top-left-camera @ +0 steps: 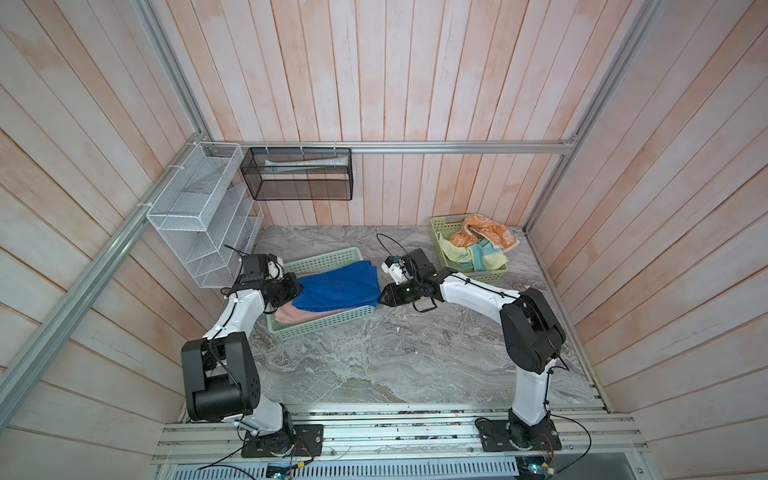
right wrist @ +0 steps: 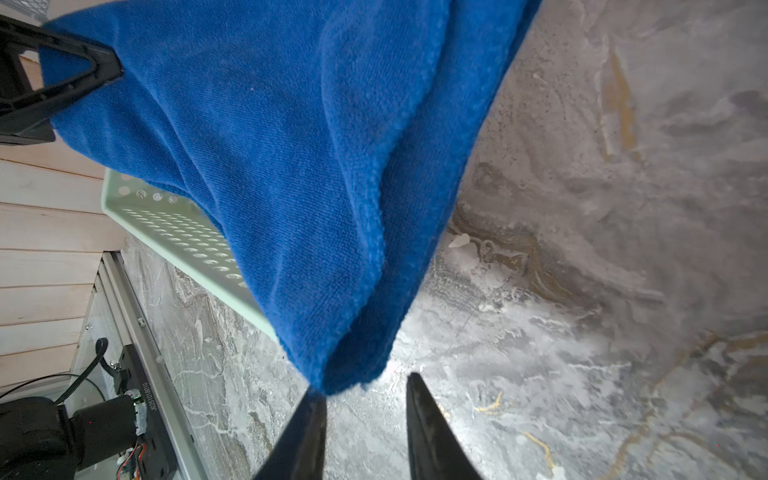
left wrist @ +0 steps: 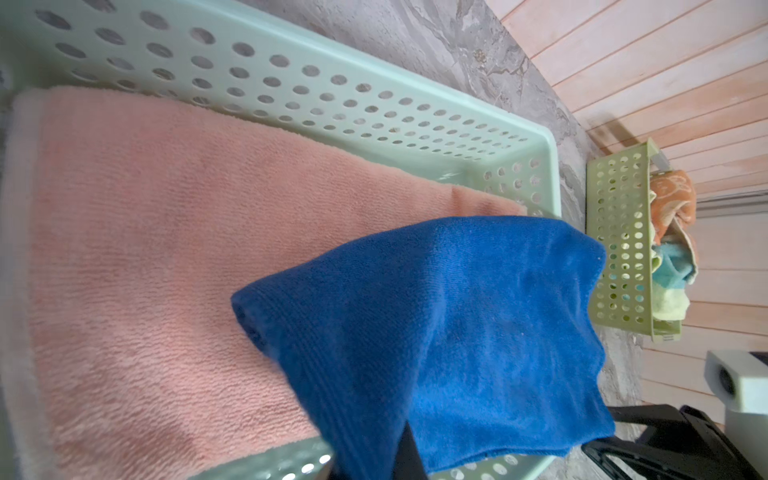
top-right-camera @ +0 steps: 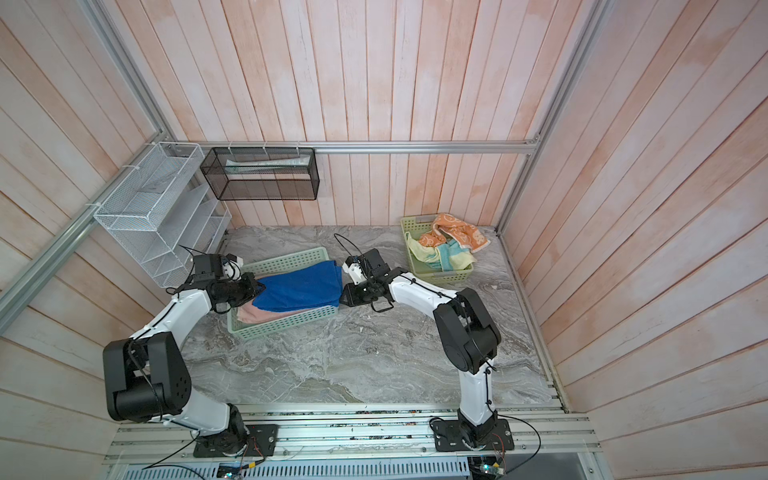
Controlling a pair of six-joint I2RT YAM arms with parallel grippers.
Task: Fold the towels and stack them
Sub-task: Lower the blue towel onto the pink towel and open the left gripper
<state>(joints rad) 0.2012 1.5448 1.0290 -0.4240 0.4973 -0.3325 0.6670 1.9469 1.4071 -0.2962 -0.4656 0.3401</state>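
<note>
two sets of jaws meet the blue towel (top-left-camera: 336,286), which lies long between them above the pink towel (top-left-camera: 289,314) in the basket (top-left-camera: 324,322): left jaws clenched on one end, right jaws apart, the other corner just touching.

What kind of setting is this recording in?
Likely a mock bathroom or laundry corner inside a robot cell: marble-look counter, wire wall rack, orange towel heaped in a green basket.
</note>
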